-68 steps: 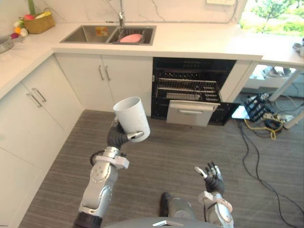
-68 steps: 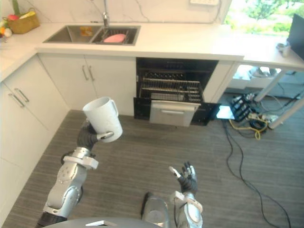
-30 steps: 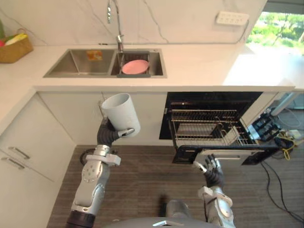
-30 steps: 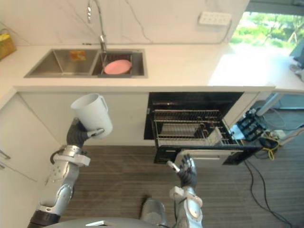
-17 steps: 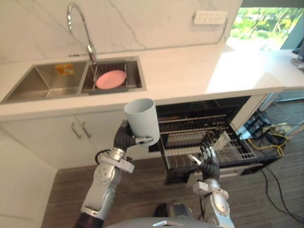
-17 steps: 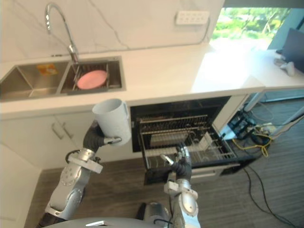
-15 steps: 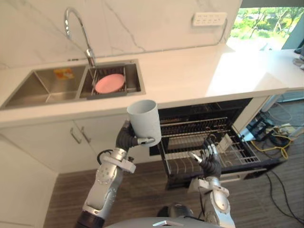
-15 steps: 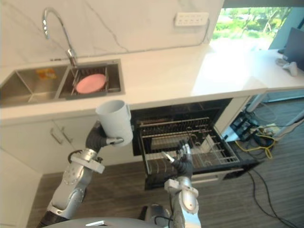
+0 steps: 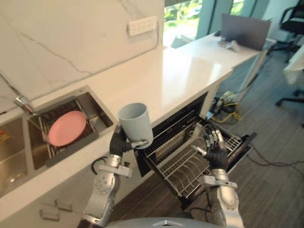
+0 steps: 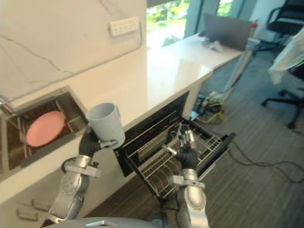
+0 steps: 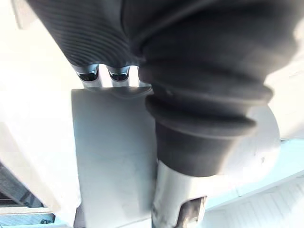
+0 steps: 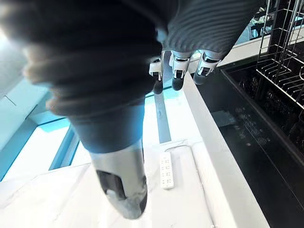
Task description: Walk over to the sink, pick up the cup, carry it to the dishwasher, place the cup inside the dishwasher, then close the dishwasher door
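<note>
Since the left hand [image 9: 118,141] clasps the pale grey round cup [image 9: 135,124] upright beside the white counter [image 9: 190,71], left of the pulled-out wire dishwasher rack [image 9: 183,164] under the open-fingered right hand [image 9: 214,151], lowering it askew could snag tines.

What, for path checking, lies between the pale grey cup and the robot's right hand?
In the left eye view, only the dishwasher's pulled-out wire rack shows between the pale grey cup and the right hand.
</note>
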